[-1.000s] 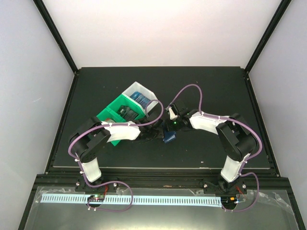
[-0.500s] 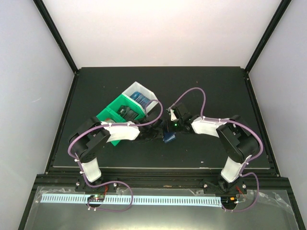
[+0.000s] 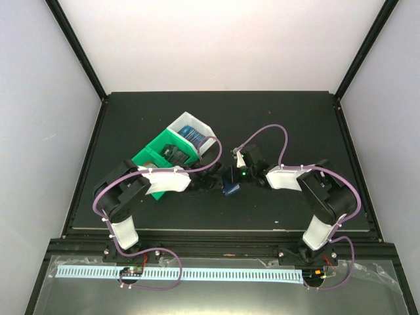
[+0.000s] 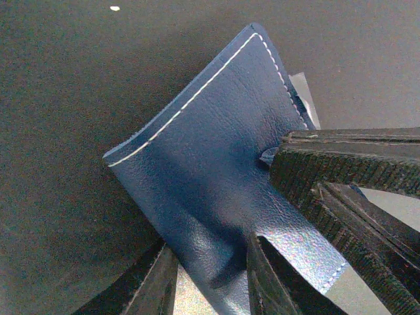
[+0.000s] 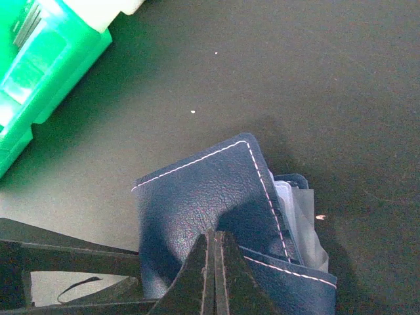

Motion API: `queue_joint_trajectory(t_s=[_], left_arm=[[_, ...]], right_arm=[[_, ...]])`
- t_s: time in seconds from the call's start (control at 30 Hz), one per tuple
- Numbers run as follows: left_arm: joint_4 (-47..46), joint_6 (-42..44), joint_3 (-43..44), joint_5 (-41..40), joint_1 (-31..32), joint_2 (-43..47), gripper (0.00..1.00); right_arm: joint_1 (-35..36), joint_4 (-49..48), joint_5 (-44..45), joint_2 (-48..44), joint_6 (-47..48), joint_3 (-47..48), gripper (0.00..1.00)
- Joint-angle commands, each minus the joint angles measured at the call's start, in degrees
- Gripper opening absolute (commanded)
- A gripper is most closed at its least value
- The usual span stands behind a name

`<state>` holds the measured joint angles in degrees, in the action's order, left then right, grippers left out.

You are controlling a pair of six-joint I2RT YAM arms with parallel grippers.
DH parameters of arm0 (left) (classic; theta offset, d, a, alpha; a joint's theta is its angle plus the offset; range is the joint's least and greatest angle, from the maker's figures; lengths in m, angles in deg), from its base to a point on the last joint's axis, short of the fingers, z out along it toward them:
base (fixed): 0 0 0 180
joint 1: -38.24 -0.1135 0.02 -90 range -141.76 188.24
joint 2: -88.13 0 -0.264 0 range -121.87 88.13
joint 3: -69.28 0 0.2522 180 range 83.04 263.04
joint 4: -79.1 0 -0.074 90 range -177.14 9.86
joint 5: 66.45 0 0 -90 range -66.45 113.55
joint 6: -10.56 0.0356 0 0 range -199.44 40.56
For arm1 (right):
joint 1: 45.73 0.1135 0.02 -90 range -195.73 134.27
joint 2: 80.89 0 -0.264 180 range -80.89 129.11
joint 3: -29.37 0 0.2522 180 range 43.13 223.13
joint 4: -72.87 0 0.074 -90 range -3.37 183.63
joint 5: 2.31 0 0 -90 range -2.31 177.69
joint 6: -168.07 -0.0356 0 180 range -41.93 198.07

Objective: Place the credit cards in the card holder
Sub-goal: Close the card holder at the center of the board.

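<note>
The card holder [image 3: 230,183] is a dark blue folded wallet with white stitching, lying on the black mat between both arms. My left gripper [image 4: 209,247] is part open at the card holder [image 4: 210,164], whose lower corner sits between the two fingers. The right gripper [image 5: 215,235] is shut, fingers pressed together, with its tip resting on the card holder [image 5: 197,197] flap. Clear plastic sleeves [image 5: 298,210] poke out of the wallet's right edge. The credit cards [image 3: 192,135] stand in the bin behind the left arm, blue ones in its white compartment.
The green-and-white bin [image 3: 172,148] stands just behind the left forearm, and its green corner [image 5: 39,65] shows at the upper left of the right wrist view. The right gripper's ribbed fingers [image 4: 341,190] crowd the wallet from the right. Black frame rails [image 3: 216,228] edge the mat.
The right arm's wrist has shifted slightly right and toward me, its cable loop rising. The card holder and the left arm have stayed put.
</note>
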<state>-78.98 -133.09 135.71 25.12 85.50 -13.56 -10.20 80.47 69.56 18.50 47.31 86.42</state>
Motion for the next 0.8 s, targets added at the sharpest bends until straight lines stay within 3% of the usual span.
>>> queue_joint_trajectory(t_s=[0.0,0.77], left_arm=[[2.7,-0.1,-1.9,-1.2,-0.9,-4.9,0.31],[3.4,-0.1,-0.5,-0.6,-1.8,-5.4,0.31]], right_arm=[[1.6,13.9,-2.6,6.6,0.3,-7.4,0.01],[0.4,4.1,-1.5,8.3,-3.0,-15.8,0.01]])
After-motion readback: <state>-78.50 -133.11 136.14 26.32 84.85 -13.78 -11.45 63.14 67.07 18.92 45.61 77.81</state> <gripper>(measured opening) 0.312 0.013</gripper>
